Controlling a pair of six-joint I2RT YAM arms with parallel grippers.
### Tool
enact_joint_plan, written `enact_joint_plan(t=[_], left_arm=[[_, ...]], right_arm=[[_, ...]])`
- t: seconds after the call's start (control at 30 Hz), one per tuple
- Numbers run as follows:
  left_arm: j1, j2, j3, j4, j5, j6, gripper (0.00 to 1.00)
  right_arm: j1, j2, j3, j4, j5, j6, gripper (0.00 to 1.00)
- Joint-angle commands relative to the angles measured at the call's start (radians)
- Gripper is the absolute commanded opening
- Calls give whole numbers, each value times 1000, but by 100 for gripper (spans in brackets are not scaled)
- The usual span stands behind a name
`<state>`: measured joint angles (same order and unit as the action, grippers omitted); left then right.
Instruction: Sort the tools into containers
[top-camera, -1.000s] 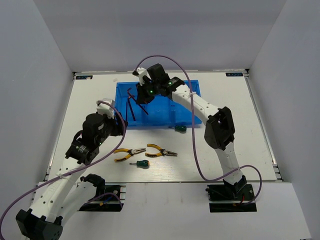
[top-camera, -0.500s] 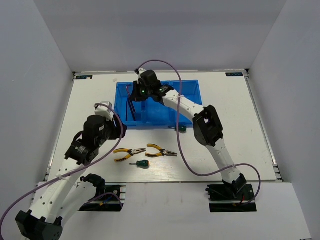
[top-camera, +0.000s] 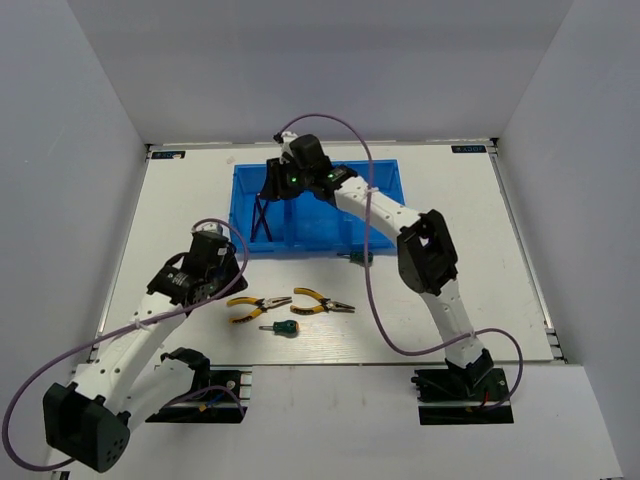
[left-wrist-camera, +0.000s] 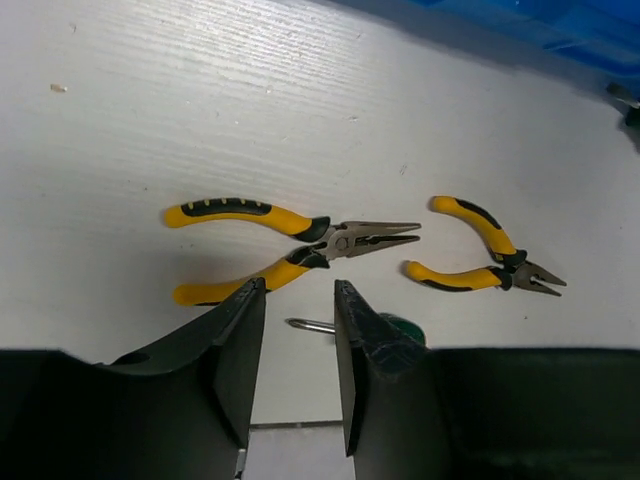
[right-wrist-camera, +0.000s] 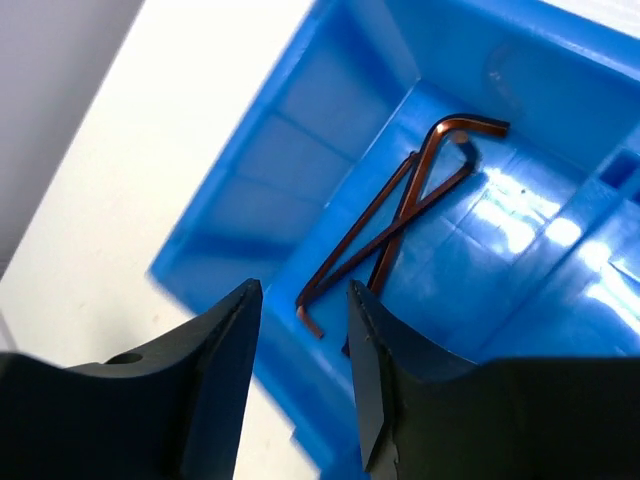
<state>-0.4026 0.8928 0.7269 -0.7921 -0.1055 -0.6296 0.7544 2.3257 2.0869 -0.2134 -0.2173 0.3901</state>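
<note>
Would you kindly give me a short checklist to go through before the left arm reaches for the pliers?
1. Left gripper empty, jaws apart: ok.
2. Left gripper lined up with the long-nose pliers: ok, their near handle lies just ahead of the gap between the fingers.
3. Long-nose pliers apart from the smaller pliers: ok, bare table shows between them.
4. Green screwdriver out of the way: not ok, probably; it lies close by, partly hidden behind one finger.
5. Right gripper empty, hex keys all three in the left compartment of the blue tray: ok.
6. Second screwdriver position: ok, it lies at the front edge of the blue tray.
</note>
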Motion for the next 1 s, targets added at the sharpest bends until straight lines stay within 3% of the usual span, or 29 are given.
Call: enact_joint_plan(t=[0.0,0.2,0.37,0.57,0.83,0.97], left_arm=[[-4,9,8,-30,-28,-154,44],[-4,133,-11,-99,-28,-404,42],[-4,218,3,-127,-63,-513,51],[-4,343,26,-33,-114,-562,59],[-4,495,46,86,-135,-616,59],[-13,551,83,60,-172,-625,49]], right_arm=[[-21,-188,-31,-18,-86,-25,45],[-93,-396,-268,-141,-90,-135,43],[-179,-603,-511,-179,-80,-171,42],[-248,-788,-724,-195,-117,-194,42],[-332,-933,-860,-202,-148,-194,42],[-372,-982,-915,-207,-154,-195,42]])
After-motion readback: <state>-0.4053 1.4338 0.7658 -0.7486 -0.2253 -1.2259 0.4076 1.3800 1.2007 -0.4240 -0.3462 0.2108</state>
